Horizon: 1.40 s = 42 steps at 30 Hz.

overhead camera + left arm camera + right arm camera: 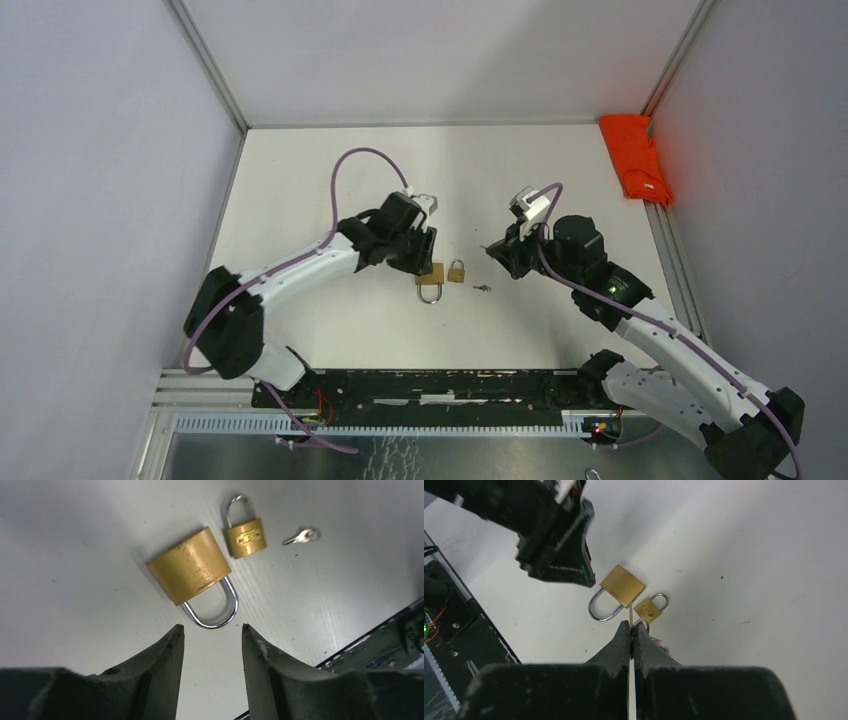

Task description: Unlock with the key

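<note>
While pinching the thin silver key (630,611) in the tightly closed right gripper (631,627), risks skidding the large scratched brass padlock (623,585), just ahead of those fingertips, away at insertion: lies unheld beneath the parted, empty left gripper (212,628). Might also twist the key askew.

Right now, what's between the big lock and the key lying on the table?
The small lock lies between them. The left wrist view shows it clearest.
</note>
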Motion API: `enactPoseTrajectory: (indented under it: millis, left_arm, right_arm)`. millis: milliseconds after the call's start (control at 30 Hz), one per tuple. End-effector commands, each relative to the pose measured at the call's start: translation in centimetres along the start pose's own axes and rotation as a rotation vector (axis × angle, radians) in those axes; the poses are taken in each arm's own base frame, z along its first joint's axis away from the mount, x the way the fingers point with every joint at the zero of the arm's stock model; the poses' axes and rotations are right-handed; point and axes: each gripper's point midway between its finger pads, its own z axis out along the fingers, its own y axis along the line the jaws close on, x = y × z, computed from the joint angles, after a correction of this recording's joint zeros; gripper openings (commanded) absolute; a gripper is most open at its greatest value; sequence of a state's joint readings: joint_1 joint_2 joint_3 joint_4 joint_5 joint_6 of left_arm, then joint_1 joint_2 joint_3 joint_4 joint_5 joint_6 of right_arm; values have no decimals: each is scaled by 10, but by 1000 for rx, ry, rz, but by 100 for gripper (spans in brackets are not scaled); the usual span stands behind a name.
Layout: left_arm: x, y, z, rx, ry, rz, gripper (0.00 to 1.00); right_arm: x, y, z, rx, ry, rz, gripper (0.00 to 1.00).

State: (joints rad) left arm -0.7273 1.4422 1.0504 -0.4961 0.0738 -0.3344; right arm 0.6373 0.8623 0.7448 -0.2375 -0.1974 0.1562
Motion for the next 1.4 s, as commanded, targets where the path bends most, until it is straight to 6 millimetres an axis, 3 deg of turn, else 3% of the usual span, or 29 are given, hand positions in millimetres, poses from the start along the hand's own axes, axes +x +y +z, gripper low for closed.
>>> enactPoseTrajectory:
  millis: [0,167,333,433,567,833,900,1000,1067,1167,1367]
  left_arm:
    - [16,-8,16,-1,83,-117,53]
    - [46,-6,40,-113,152,-96,54]
    - [59,-36,62,-180,199,22,51]
    - [64,-41,77,-218,215,42,51]
    - [67,-27,88,-297,205,39,51]
    - [62,-9,86,-405,174,48,52]
    - [67,-8,92,-408,191,58,47]
    - [82,-10,99,-385,242,59,30]
    - [92,-11,98,-374,265,63,23]
    - [104,-7,91,-369,286,69,3]
    - [92,14,54,-475,230,79,2]
  right_arm:
    - [-19,-7,-11,36,-78,3,0]
    - [-17,-14,-21,65,-87,-12,0]
    - [-10,-17,-25,70,-91,-12,0]
    - [-13,-15,-29,62,-110,-13,0]
    - [-13,-14,-33,60,-120,-12,0]
    - [-12,-10,-33,42,-133,-2,0]
    - [-12,-9,-32,35,-136,3,0]
    - [-13,-9,-33,32,-138,7,0]
    - [-14,-9,-34,35,-140,6,0]
    - [-14,-9,-33,35,-143,10,0]
    - [-13,-8,-24,19,-140,32,0]
